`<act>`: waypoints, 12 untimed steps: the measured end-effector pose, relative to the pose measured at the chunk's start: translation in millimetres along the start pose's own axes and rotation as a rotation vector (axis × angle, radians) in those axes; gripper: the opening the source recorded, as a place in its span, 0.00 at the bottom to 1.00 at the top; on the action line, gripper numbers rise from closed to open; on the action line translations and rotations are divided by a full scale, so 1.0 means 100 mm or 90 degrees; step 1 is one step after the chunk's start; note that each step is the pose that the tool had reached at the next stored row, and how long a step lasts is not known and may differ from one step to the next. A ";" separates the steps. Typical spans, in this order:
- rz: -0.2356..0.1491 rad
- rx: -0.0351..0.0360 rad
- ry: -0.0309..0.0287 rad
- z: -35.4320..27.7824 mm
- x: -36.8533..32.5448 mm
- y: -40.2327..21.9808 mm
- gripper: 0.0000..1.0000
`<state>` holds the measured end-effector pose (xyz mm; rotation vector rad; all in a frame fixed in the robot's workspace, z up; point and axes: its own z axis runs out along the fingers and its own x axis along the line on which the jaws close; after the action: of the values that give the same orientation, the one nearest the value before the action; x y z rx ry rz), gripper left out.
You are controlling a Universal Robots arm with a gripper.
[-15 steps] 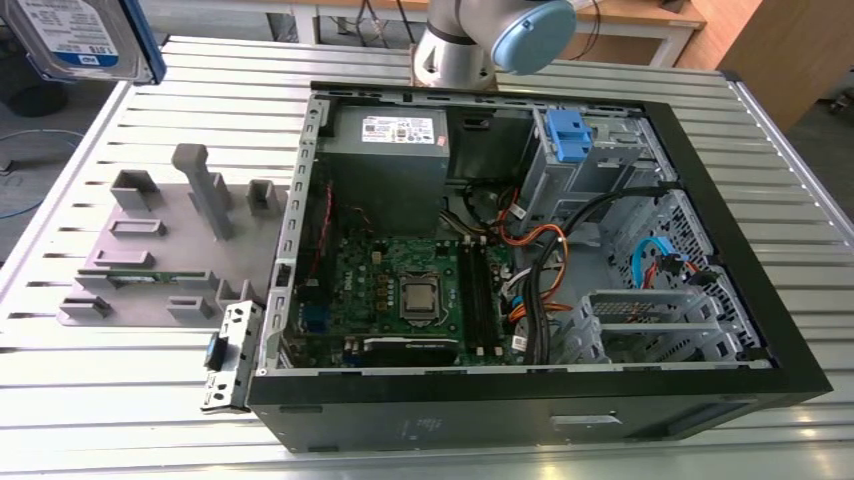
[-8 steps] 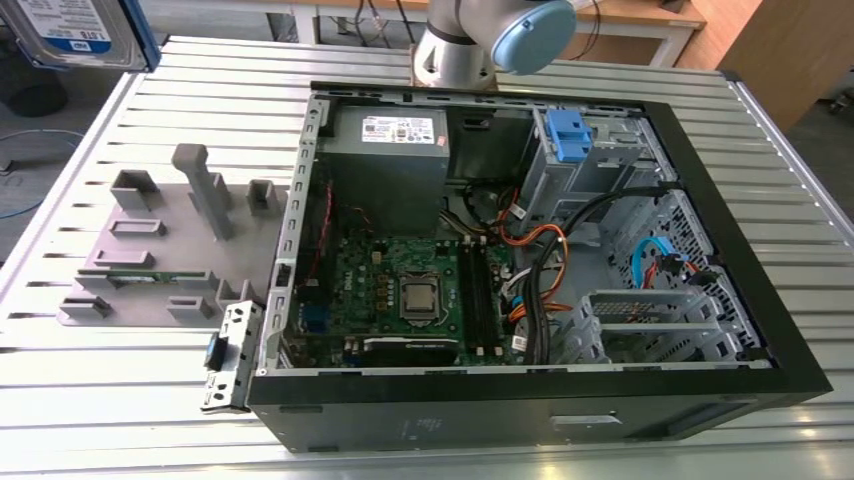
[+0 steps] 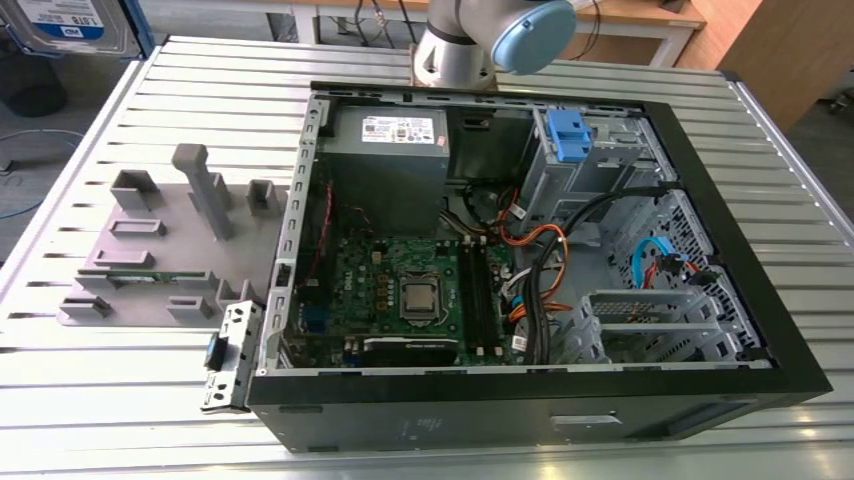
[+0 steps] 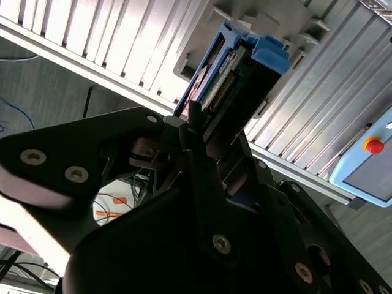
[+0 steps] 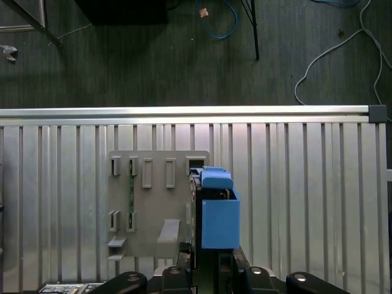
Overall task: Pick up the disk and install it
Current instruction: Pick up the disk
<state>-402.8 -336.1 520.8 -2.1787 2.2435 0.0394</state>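
My gripper (image 5: 211,264) is shut on the disk (image 5: 218,211), which stands on edge between the fingers with its blue rail frame outward. In the first wrist view the disk hangs high above the slatted table, over one edge of the grey holder fixture (image 5: 153,202). In the second wrist view my gripper (image 4: 214,144) clamps the disk (image 4: 236,76), whose connector edge and blue frame show. In the exterior view the disk (image 3: 64,24), with its blue-and-white label, shows at the top left corner, above the grey holder fixture (image 3: 160,250).
The open computer case (image 3: 534,250) lies on the slatted table (image 3: 80,380), with motherboard, power supply (image 3: 387,150), cables and a drive cage holding a blue caddy (image 3: 567,135). The arm's base (image 3: 461,50) stands behind the case. A control box with a red button (image 4: 370,153) sits beyond the table.
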 end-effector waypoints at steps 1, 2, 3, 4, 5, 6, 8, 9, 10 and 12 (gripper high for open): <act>0.000 0.0000 0.0000 -0.001 0.000 0.000 0.35; 0.000 0.0000 0.0000 -0.002 0.000 0.000 0.35; 0.000 0.0001 0.0000 -0.002 0.000 0.000 0.35; 0.000 0.0001 0.0000 -0.001 0.000 0.000 0.35; 0.000 0.0002 -0.0001 -0.001 0.000 0.000 0.35; 0.000 0.0002 -0.0001 -0.001 0.000 0.000 0.35; 0.000 0.0001 -0.0001 -0.002 0.000 0.000 0.35; 0.000 0.0000 0.0000 -0.003 -0.001 -0.004 0.35; 0.000 0.0001 0.0000 -0.003 -0.001 -0.011 0.35; 0.000 0.0000 0.0000 -0.003 -0.002 -0.053 0.35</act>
<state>-397.5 -336.1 521.1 -2.1787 2.2434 0.0393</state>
